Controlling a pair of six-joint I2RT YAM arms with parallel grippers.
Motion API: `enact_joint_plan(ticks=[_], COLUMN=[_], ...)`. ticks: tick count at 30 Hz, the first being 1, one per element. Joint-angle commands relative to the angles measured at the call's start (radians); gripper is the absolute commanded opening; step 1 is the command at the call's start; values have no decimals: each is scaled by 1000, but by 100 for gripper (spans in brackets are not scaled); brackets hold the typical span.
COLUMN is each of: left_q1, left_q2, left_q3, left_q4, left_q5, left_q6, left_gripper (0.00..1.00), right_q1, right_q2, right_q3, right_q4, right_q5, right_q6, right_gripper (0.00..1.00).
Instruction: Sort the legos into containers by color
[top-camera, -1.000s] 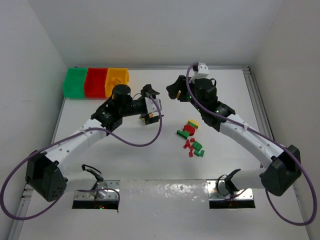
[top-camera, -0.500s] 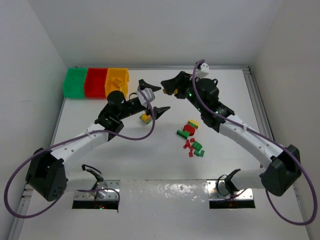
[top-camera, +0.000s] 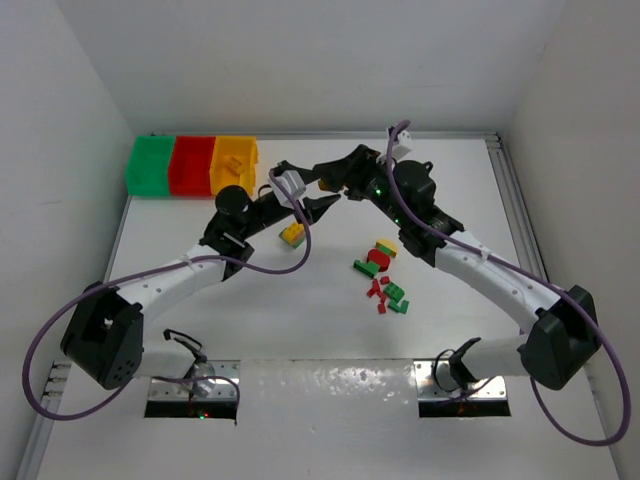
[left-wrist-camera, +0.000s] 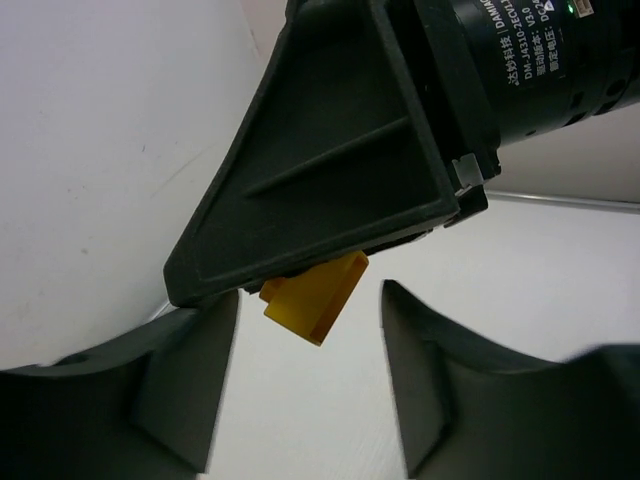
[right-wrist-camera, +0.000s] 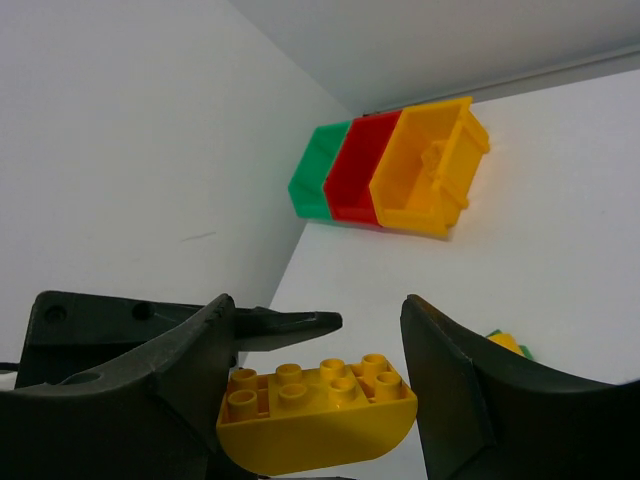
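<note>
My right gripper (right-wrist-camera: 318, 345) is shut on a yellow round-bottomed lego (right-wrist-camera: 315, 418), held lengthwise between its fingers above the table. My left gripper (left-wrist-camera: 305, 365) is open and empty, its fingers on either side of that yellow lego (left-wrist-camera: 315, 297), not touching it. In the top view the two grippers meet, left (top-camera: 318, 193) and right (top-camera: 332, 180), and the held lego is hidden. A yellow-and-green lego (top-camera: 293, 234) lies on the table below them. A pile of red, green and yellow legos (top-camera: 384, 276) lies mid-table. The green (top-camera: 150, 164), red (top-camera: 192, 165) and yellow (top-camera: 234, 160) containers stand at the back left.
White walls close in the table on the left, back and right. A metal rail (top-camera: 505, 190) runs along the right edge. The containers also show in the right wrist view, with the yellow bin (right-wrist-camera: 428, 170) nearest.
My left gripper left the yellow-and-green lego on the table and rose towards the right gripper. My right gripper moved left with the yellow lego until the two met.
</note>
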Motion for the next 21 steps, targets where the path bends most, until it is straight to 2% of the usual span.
enact_joint_plan(ticks=[1, 6, 9, 10, 12, 13, 14, 16, 17, 19, 21], left_q1=[-4, -4, -4, -4, -4, -4, -4, -4, -4, -4, -4], left_q2=[3, 1, -8, -10, -19, -22, -27, -34, -42, -48, -57], left_q3=[3, 6, 1, -2, -5, -6, -5, -3, 0, 5, 0], left_q4=[96, 108, 95, 88, 66, 53, 42, -14, -63, -114, -158], left_q5=[-5, 4, 27, 32, 21, 14, 5, -11, -34, -49, -63], left_q6=[-14, -37, -53, -53, -54, -54, -51, -44, -44, -31, -22], left_gripper=[52, 43, 26, 14, 0, 0, 0, 0, 0, 0, 0], right_q1=[10, 10, 12, 13, 12, 12, 12, 12, 12, 12, 12], right_q2=[10, 27, 38, 39, 47, 50, 53, 56, 54, 41, 35], right_q3=[20, 15, 0, -3, 3, 18, 29, 56, 61, 52, 47], right_q4=[70, 79, 91, 96, 90, 65, 44, -22, -42, -64, -67], right_q5=[-26, -39, -57, -59, -66, -68, -69, -45, -33, 10, 26], right_q6=[34, 53, 71, 74, 58, 47, 35, -17, -44, -73, -93], right_gripper=[0, 0, 0, 0, 0, 0, 23, 47, 55, 56, 68])
